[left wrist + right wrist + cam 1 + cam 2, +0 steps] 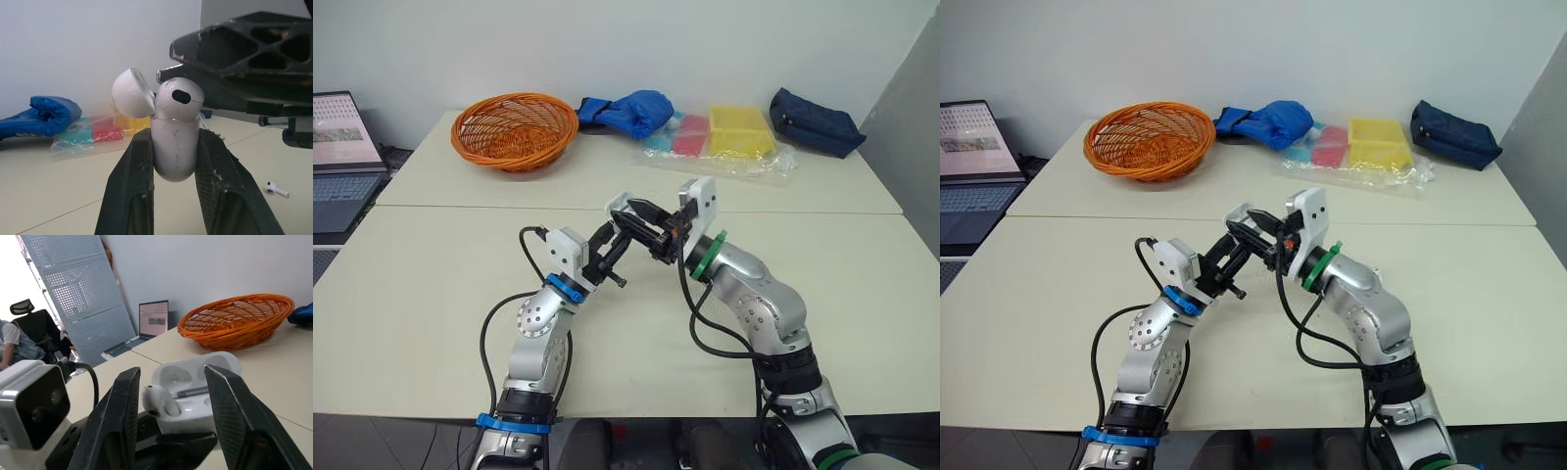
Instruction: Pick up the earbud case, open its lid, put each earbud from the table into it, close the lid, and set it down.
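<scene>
One earbud at the case mouth, one more to go, and the case is held up at centre frame.
The left hand (174,139) pinches the earbud case (175,159) low on its body, lid (131,93) flipped open. The right hand (172,372) straddles it, fingers apart beside the earbud (180,99). The glossy shell looks light and slippery, so grip the flat sides gently. The second earbud (276,188) waits on the tabletop (431,294).

Earbud case (174,147) and earbud (171,105) are showing white, the earbud bearing a black oval patch. Far left, an orange woven basket (514,129) is sitting on the cream bench (431,284); rightward are lying a blue glove (631,111), yellow box (739,130) and navy pouch (815,121).
</scene>
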Robot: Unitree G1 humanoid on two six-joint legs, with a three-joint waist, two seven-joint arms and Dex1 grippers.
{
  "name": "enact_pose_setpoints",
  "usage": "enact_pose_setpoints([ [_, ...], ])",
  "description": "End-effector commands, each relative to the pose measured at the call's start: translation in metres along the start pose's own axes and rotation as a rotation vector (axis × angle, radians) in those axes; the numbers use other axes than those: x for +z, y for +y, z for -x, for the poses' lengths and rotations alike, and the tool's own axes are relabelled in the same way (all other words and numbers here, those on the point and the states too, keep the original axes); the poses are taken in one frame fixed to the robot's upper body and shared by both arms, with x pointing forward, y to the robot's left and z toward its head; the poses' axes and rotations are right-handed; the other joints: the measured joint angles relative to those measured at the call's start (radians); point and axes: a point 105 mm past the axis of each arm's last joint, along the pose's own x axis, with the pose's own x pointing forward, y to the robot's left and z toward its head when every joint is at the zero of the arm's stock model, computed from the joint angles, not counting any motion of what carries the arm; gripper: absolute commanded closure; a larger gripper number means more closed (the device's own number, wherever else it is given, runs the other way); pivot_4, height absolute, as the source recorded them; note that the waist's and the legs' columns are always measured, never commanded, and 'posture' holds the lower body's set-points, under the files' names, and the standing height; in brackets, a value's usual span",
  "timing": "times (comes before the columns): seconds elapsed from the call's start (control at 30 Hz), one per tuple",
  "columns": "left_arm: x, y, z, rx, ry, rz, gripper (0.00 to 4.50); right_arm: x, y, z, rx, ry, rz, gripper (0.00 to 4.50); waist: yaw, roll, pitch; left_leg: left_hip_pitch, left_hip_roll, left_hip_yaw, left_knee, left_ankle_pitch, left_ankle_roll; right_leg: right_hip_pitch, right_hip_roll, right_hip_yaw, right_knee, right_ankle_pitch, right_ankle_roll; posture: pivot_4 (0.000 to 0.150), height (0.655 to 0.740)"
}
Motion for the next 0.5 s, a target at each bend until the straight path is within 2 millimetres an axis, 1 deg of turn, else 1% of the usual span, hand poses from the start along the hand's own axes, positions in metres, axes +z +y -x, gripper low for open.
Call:
enact_pose_setpoints([
  [0.03,0.018,-0.004,-0.007,-0.022,-0.069,-0.025,3.75,0.023,0.015,-0.001,0.069,-0.065,0.046,2.37,0.000,0.000,0.000,0.000,0.000,0.000,0.000,0.000,0.000,0.000,0.000,0.000,0.000,0.000,0.000,0.150,0.7400],
  [0.27,0.018,-0.004,-0.007,-0.022,-0.068,-0.028,3.75,0.033,0.023,0.002,0.096,-0.069,0.093,2.37,0.000,0.000,0.000,0.000,0.000,0.000,0.000,0.000,0.000,0.000,0.000,0.000,-0.001,0.000,0.000,0.150,0.7400],
  [0.33,0.018,-0.005,-0.007,-0.023,-0.068,-0.028,3.75,0.037,0.028,0.005,0.131,-0.063,0.112,2.37,0.000,0.000,0.000,-0.001,0.000,0.000,0.000,0.000,0.000,0.000,0.000,0.000,-0.001,0.000,0.000,0.150,0.7400],
  [0.4,0.018,-0.005,-0.007,-0.024,-0.067,-0.029,3.75,0.034,0.034,0.007,0.167,-0.024,0.150,2.75,0.000,0.000,0.000,-0.001,0.000,0.000,0.000,0.000,0.000,0.000,0.000,0.000,-0.001,0.000,0.000,0.150,0.7400],
  [0.43,0.017,-0.005,-0.007,-0.025,-0.066,-0.030,3.75,0.029,0.035,0.007,0.171,0.010,0.165,2.96,0.000,0.000,0.000,-0.001,0.000,0.000,0.000,0.000,0.000,0.000,0.000,0.000,-0.001,0.000,0.000,0.150,0.7400],
  [0.5,0.017,-0.005,-0.007,-0.024,-0.066,-0.029,3.75,0.025,0.036,0.007,0.182,0.028,0.177,3.66,0.000,0.000,0.000,-0.001,0.000,0.000,0.000,0.000,0.000,0.000,-0.001,0.000,-0.001,0.000,0.000,0.150,0.7400],
])
